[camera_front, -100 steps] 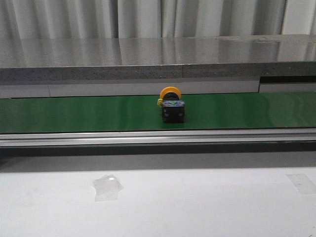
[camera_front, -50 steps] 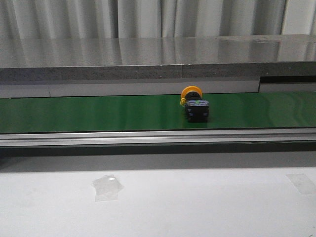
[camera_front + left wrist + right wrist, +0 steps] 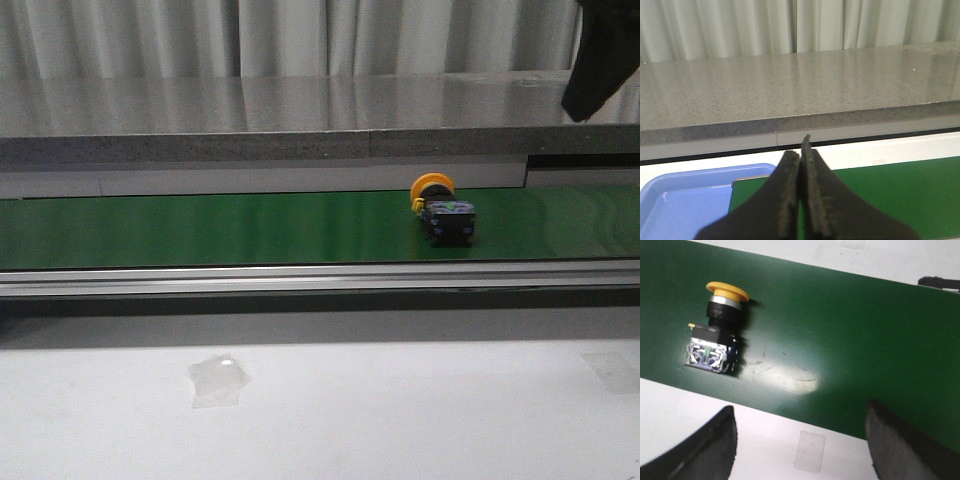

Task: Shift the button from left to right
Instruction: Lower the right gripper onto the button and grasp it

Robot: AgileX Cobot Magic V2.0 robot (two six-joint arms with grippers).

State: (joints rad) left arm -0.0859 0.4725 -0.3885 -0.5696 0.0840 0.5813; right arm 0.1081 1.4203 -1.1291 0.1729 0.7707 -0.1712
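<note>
From my remote station, I see the button [image 3: 443, 216] lying on its side on the green conveyor belt [image 3: 200, 228], right of the belt's middle in the front view, its yellow-orange mushroom cap turned toward the far grey stone ledge [image 3: 300, 115] and its black boxy body toward me. Nothing touches it. The right wrist camera looks down on the same button [image 3: 719, 329]: the cap, a silver collar, then the black block with its green and pale terminal face, all resting on the belt [image 3: 840, 340] near the edge that borders the white table [image 3: 765, 440].

My right gripper [image 3: 802, 440] hangs above the table's edge with its two dark fingers [image 3: 710, 450] spread wide and nothing between them; the button sits apart from both. In the front view, only a dark shape of the right arm [image 3: 603, 50] shows at the upper right corner, well above the belt.

My left gripper [image 3: 801, 192] has its fingers pressed flat together, with nothing caught between them. Beyond it lie the belt's end [image 3: 900, 195] and a blue tray [image 3: 685, 200] just beside it, under the grey ledge. Two patches of clear tape [image 3: 218, 380] sit on the white table in front.
</note>
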